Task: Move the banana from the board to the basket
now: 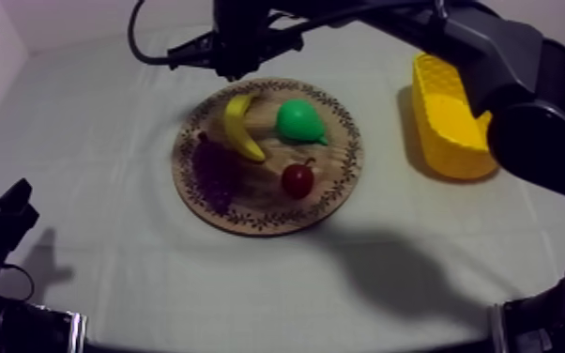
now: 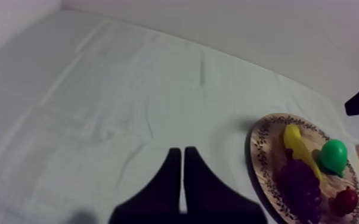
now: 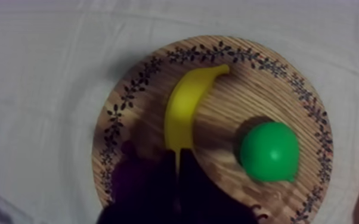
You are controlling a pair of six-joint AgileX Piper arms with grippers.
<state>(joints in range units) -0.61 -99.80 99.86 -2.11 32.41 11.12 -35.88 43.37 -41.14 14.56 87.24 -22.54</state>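
Board (image 1: 341, 178): mid of table (image 1: 108, 169), on the cloth; all 4 fruits lie on it.
Banana (image 1: 240, 127): on board, left-back part; runs from back rim toward centre.
Pear (image 1: 299, 122): on board, back part, just right of banana, not touching it.
Grapes (image 1: 216, 169): on board, left-front part, in front of banana, close to its front end; touching or not, cannot tell.
Small red fruit (image 1: 297, 179): on board, front part, right of grapes, in front of pear, apart from both.
Basket (image 1: 450, 117): on table, right of board, apart from it, toward the back.
R gripper (image 1: 239, 73): above board's back rim, over banana's back end.
L gripper (image 1: 19, 192): low at table's left-front, well apart from board.
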